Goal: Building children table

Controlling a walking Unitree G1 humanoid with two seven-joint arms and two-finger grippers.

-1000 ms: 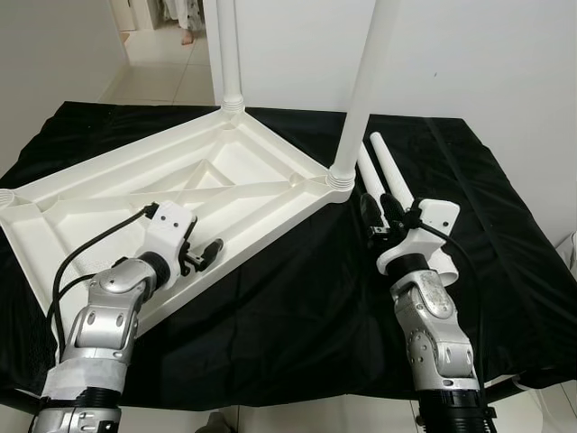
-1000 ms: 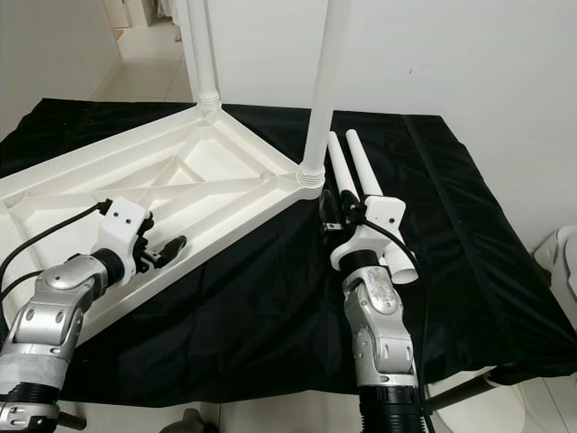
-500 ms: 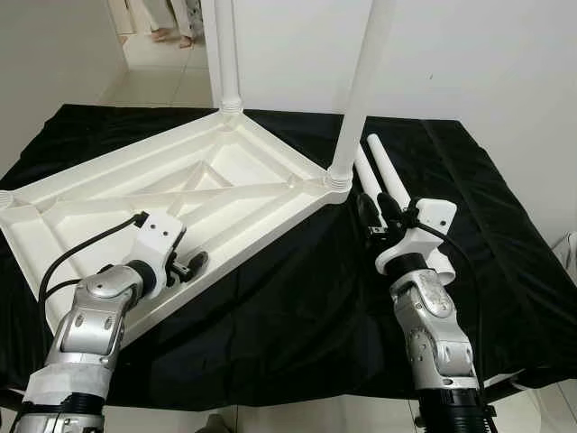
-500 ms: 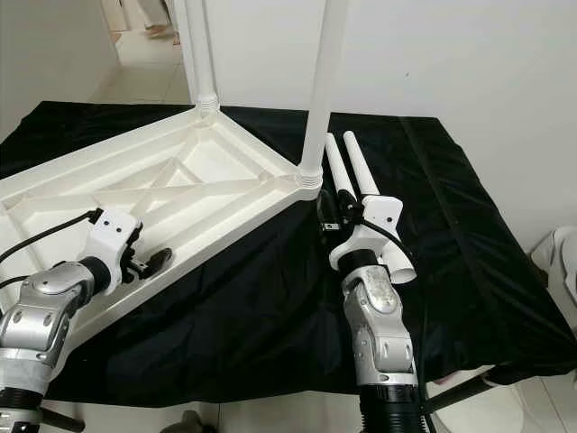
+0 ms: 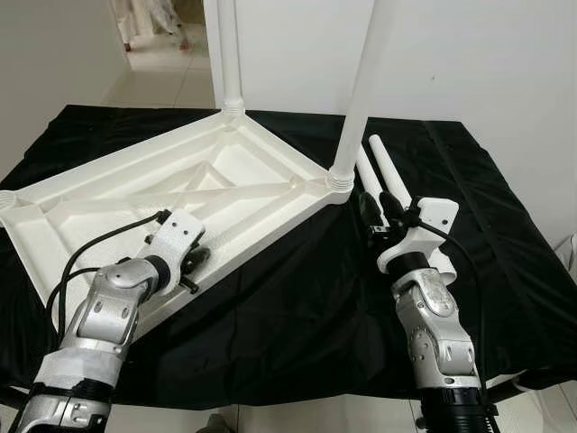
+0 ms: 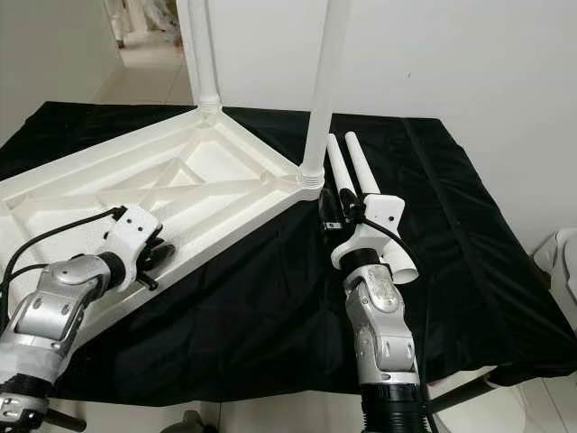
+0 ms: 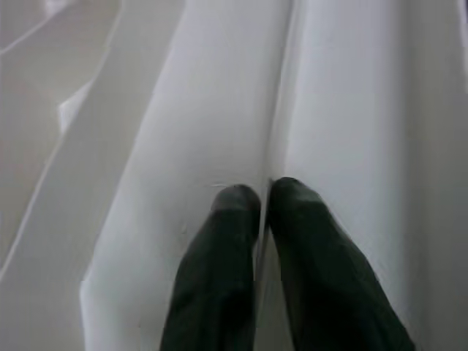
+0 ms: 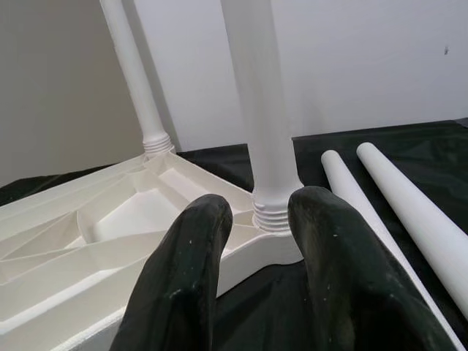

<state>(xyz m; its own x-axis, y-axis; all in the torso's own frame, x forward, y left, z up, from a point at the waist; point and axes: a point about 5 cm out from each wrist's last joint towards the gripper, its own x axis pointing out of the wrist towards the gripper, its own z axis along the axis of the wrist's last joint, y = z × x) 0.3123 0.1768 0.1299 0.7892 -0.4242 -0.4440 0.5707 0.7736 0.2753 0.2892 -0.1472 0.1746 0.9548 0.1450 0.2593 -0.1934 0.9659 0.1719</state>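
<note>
Two legs (image 5: 362, 90) stand screwed into the upturned tabletop (image 5: 135, 194); two loose legs (image 6: 356, 189) lie beside my spread right gripper (image 8: 259, 241). I judge two corners remain, so next I must grasp a loose leg. My left wrist view reveals my left gripper (image 7: 263, 197) closed inside the tabletop's rim.

Upturned tabletop (image 5: 180, 180) lies left on the cloth (image 5: 297, 307), loose legs (image 5: 388, 180) right.
</note>
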